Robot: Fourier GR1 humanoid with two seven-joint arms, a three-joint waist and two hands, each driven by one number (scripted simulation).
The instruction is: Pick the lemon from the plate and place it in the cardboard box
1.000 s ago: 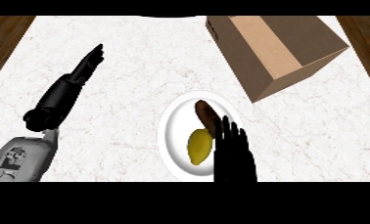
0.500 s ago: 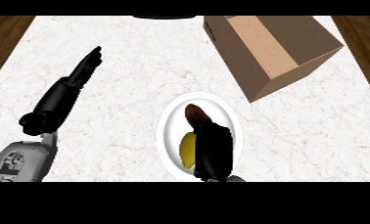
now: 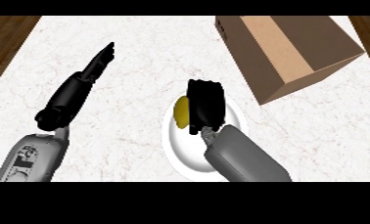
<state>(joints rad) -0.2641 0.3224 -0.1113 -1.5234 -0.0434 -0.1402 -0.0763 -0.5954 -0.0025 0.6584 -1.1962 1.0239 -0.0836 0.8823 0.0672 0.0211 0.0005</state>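
Note:
The yellow lemon (image 3: 181,111) sits at the upper left of the white plate (image 3: 180,155), near the counter's middle. My right hand (image 3: 206,103) lies over the plate with its fingers curled down round the lemon, hiding the lemon's right side. The closed cardboard box (image 3: 289,52) stands tilted at the back right, well apart from the hand. At the left, my left hand (image 3: 81,85) rests open with straight fingers pointing away, far from the plate.
The white marble counter (image 3: 145,52) ends in dark wood strips at the far left and far right. The box takes up the back right corner.
My right hand went from beside the plate to over it and curled onto the lemon. The lemon now shows higher on the plate. The left hand stayed still.

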